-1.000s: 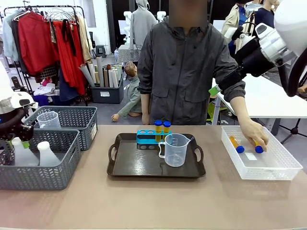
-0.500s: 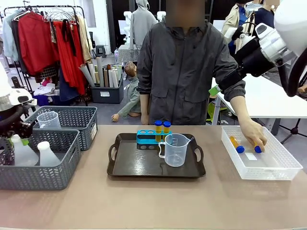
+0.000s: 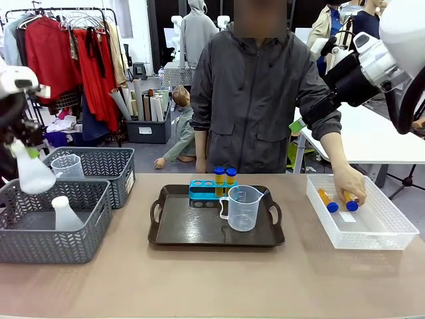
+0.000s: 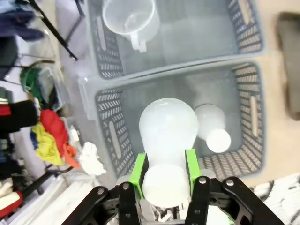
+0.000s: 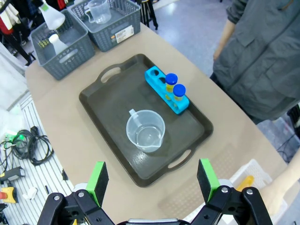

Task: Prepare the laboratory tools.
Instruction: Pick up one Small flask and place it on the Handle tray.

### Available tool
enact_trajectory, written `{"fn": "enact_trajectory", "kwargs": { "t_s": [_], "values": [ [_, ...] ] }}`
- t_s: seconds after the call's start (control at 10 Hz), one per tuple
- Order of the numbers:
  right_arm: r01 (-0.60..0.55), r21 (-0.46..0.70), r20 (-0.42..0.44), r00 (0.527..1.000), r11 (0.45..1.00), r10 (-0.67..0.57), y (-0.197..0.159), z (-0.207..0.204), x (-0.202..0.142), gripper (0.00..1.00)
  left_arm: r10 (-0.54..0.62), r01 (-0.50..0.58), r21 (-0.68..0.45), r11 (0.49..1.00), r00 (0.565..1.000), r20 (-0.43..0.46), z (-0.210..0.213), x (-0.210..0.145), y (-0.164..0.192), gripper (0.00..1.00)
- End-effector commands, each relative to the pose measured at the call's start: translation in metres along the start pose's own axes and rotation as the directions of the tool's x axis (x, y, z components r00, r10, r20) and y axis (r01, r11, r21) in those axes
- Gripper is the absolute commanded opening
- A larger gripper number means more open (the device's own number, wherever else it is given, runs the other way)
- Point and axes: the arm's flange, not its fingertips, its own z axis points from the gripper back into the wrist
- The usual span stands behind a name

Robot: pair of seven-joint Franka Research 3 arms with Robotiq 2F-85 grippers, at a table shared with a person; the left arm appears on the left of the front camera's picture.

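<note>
A second earlier the left gripper was down in the near basket at the table's left. It had since risen, its green pads pinching the neck of a white flask, which hung clear above the basket's rim. A 2nd flask stayed standing in that basket. A spare beaker sat in the far basket behind it.

At mid-table nothing had moved. The dark tray carried a blue rack with 2 capped tubes in it and 2 holes empty, and a clear beaker stood just in front of the rack. At the right, the person's hand had shifted slightly inside the white crate and rested on 1 of 2 loose tubes lying there. The right gripper hung high to the right of the tray, fingers spread wide, holding nothing.

So the flask was out of storage and probably bound for the tray. The work left was likely to set it down there and fill the rack.
</note>
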Motion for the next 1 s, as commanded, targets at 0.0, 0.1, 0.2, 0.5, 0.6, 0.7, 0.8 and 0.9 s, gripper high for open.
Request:
{"fn": "enact_trajectory", "kwargs": {
  "t_s": [0.0, 0.1, 0.2, 0.5, 0.6, 0.7, 0.8, 0.9],
  "values": [
    [-0.009, 0.002, 0.005, 1.0, 1.0, 0.009, -0.001, 0.0, 0.0, 1.0, -0.056, 0.054, 0.061, 0.997, 0.998, 0.025, 0.046, 0.018, -0.012, 0.0],
    [-0.009, 0.002, 0.005, 1.0, 1.0, 0.009, -0.001, 0.0, 0.0, 1.0, -0.077, 0.074, 0.077, 0.994, 0.997, 0.033, 0.07, 0.025, -0.024, 0.0],
    [-0.009, 0.002, 0.005, 1.0, 1.0, 0.009, -0.001, 0.0, 0.0, 1.0, -0.097, 0.091, 0.097, 0.991, 0.994, 0.058, 0.093, 0.032, -0.036, 0.0],
    [-0.009, 0.002, 0.005, 1.0, 1.0, 0.009, -0.001, 0.0, 0.0, 1.0, -0.224, 0.21, 0.121, 0.97, 0.968, 0.11, 0.162, 0.037, -0.083, 0.0],
    [-0.009, 0.002, 0.005, 1.0, 1.0, 0.009, -0.001, 0.0, 0.0, 1.0, -0.259, 0.244, 0.128, 0.961, 0.958, 0.122, 0.179, 0.039, -0.093, 0.0],
    [-0.009, 0.002, 0.005, 1.0, 1.0, 0.009, -0.001, 0.0, 0.0, 1.0, -0.297, 0.28, 0.133, 0.951, 0.946, 0.132, 0.194, 0.038, -0.102, 0.0],
    [-0.009, 0.002, 0.005, 1.0, 1.0, 0.009, -0.001, 0.0, 0.0, 1.0, -0.327, 0.31, 0.13, 0.942, 0.934, 0.142, 0.203, 0.035, -0.109, 0.0],
    [-0.009, 0.002, 0.005, 1.0, 1.0, 0.009, -0.001, 0.0, 0.0, 1.0, -0.353, 0.34, 0.106, 0.934, 0.923, 0.153, 0.211, 0.032, -0.11, 0.0]
  ]
}}
